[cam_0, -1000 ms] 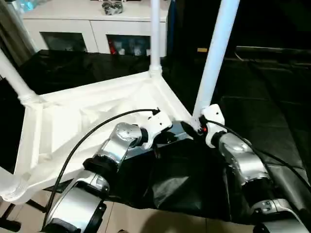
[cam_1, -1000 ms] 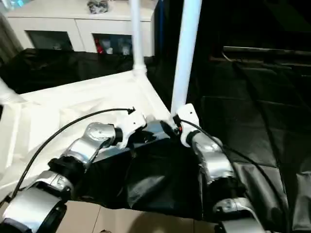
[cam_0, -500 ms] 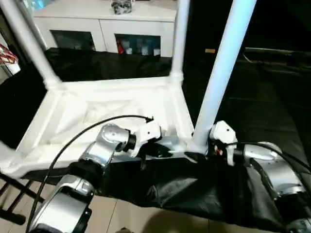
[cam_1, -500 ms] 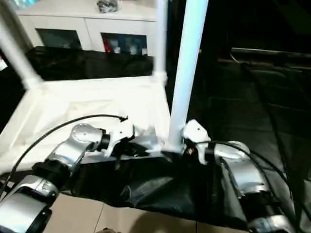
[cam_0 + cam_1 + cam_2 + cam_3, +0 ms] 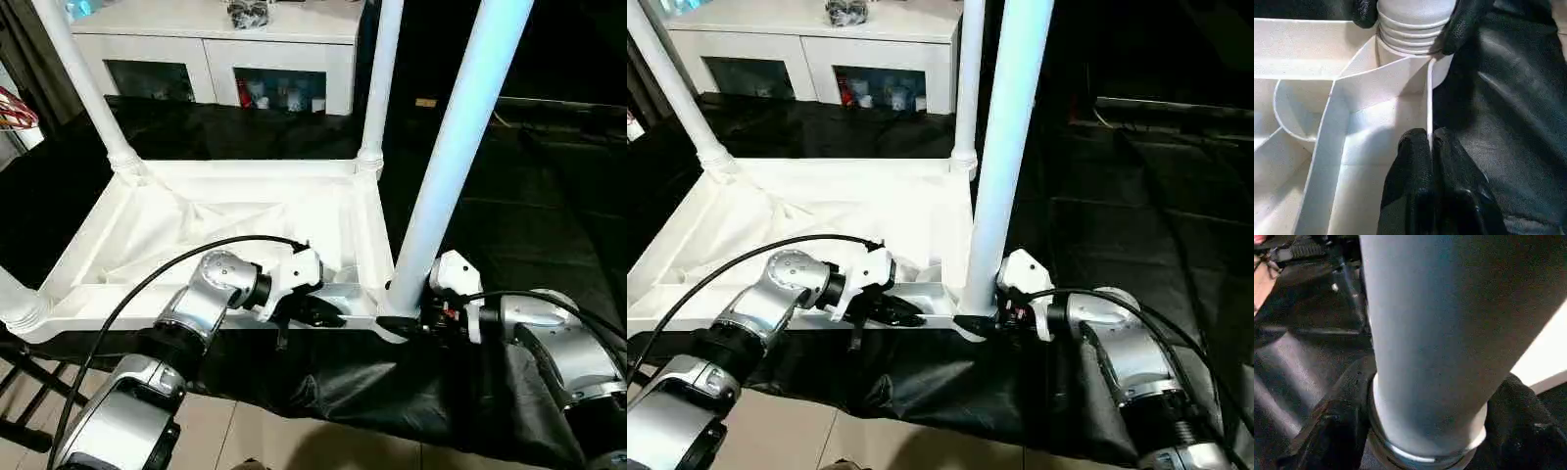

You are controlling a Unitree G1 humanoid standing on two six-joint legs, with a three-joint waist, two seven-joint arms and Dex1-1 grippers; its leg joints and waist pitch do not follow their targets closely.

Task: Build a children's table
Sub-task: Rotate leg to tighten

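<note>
The children's table [image 5: 196, 220] lies upside down on black cloth, white, with its rim up and legs rising from the corner sockets. My left gripper [image 5: 318, 311] is shut on the table's near rim [image 5: 1428, 112], close to the near right corner; its fingers [image 5: 1418, 161] pinch the thin wall. My right gripper [image 5: 397, 318] is shut on the base of the near right leg [image 5: 451, 157], one finger [image 5: 1337, 421] on each side of the leg [image 5: 1440, 333]. The far right leg [image 5: 380, 78], the far left leg [image 5: 83, 88] and the near left leg [image 5: 15, 299] stand in their sockets.
A white cabinet [image 5: 216, 49] with shelf openings stands behind the table. Black cloth [image 5: 392, 392] covers the work surface and hangs over its near edge. Dark bars [image 5: 24, 392] stand over the tiled floor at the lower left.
The table has swung from a skewed position to lie square to me, and the near right leg now leans a little more to the right. Both grippers kept their hold. The view also shifted.
</note>
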